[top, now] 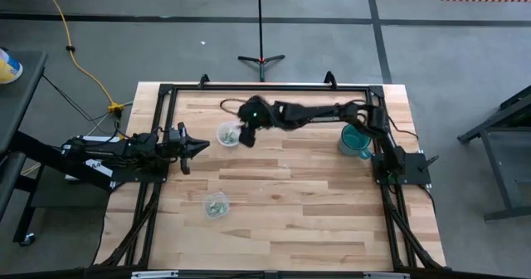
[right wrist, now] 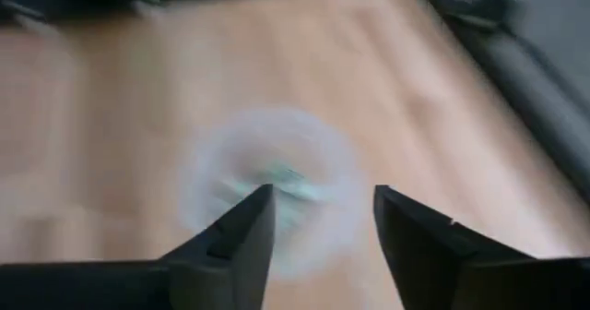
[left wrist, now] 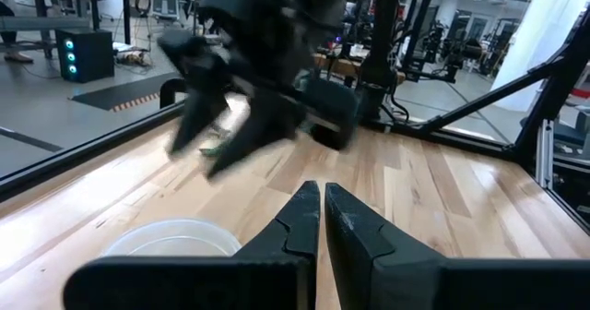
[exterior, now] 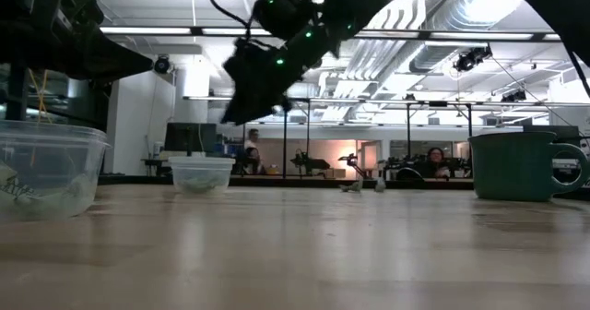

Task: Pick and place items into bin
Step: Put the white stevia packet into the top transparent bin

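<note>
The right gripper (top: 246, 135), fingers apart, hangs over a clear cup (top: 227, 134) near the far edge; blurred greenish items (right wrist: 286, 183) seemingly lie inside. A second clear cup (top: 216, 205) nearer the front also holds pieces; the teal mug (top: 355, 141) stands toward the right edge. The left gripper (top: 202, 147) waits slightly open by the left edge.

The table (top: 282, 204) is showing pale, smooth planked wood; both cups (top: 227, 134) (top: 216, 205) are looking clear plastic, the mug (top: 355, 141) glossy teal.

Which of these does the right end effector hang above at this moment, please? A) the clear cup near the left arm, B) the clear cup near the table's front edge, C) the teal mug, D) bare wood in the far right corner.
A: in the high view the right end effector hangs by the clear cup, and its wrist view shows that cup beneath its open fingers, far from the teal mug.
</note>
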You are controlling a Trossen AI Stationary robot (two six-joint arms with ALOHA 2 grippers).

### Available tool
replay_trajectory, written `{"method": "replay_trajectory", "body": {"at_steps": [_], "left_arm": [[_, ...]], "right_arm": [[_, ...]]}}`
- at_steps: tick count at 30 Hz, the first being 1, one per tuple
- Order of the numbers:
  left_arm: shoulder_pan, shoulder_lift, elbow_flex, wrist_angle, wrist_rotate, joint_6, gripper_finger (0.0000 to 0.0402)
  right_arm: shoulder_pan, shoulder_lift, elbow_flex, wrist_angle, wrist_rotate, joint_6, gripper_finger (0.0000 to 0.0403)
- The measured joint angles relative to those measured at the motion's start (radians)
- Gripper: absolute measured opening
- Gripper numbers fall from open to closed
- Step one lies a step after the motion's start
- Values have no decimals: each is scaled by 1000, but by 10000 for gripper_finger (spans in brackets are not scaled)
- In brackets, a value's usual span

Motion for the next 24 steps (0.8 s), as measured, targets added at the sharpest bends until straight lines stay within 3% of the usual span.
{"method": "replay_trajectory", "body": {"at_steps": [3,6,9,17,24], "left_arm": [[0,0,0,0,8,-7,56],[0,0,0,0,19,-7,56],[0,0,0,0,20,-7,56],[0,0,0,0,19,-7,56],[0,0,0,0,19,-7,56]], "right_arm": [[-38,-28,2,-164,120,-23,202],[-91,-29,0,-328,150,-25,219],[-154,-28,-2,-448,96,-25,228],[-302,-28,-38,-560,-52,-91,232],[-354,-28,-111,-633,-84,-127,232]]}}
